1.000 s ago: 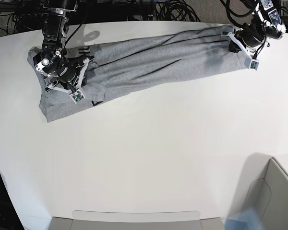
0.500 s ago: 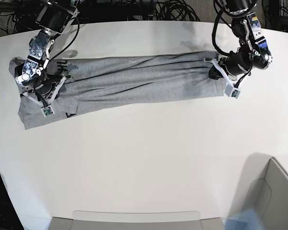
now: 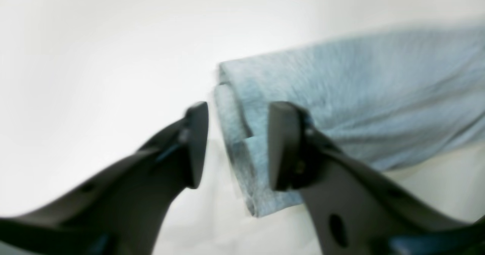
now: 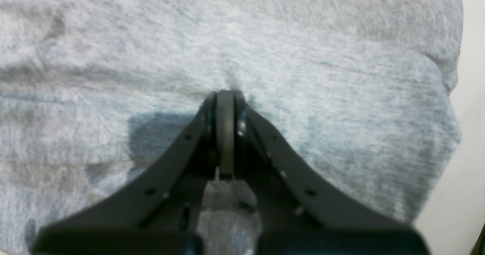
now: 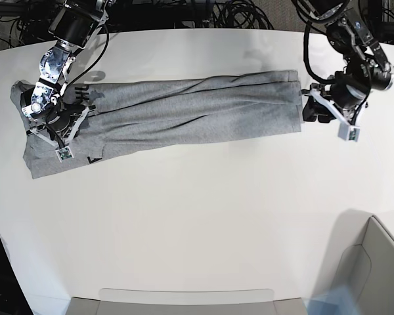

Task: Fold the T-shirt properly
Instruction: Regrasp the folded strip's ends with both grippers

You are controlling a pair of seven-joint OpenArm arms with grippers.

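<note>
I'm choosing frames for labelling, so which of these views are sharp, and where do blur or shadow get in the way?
Base view: sharp and evenly lit, the T-shirt crisp. Left wrist view: soft all over, the left gripper and shirt end blurred, the table washed out. Right wrist view: cloth weave readable, the right gripper casting a dark shadow on the fabric.

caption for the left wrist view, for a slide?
Left gripper open at the folded end of the grey T-shirt lying on the white table.
</note>
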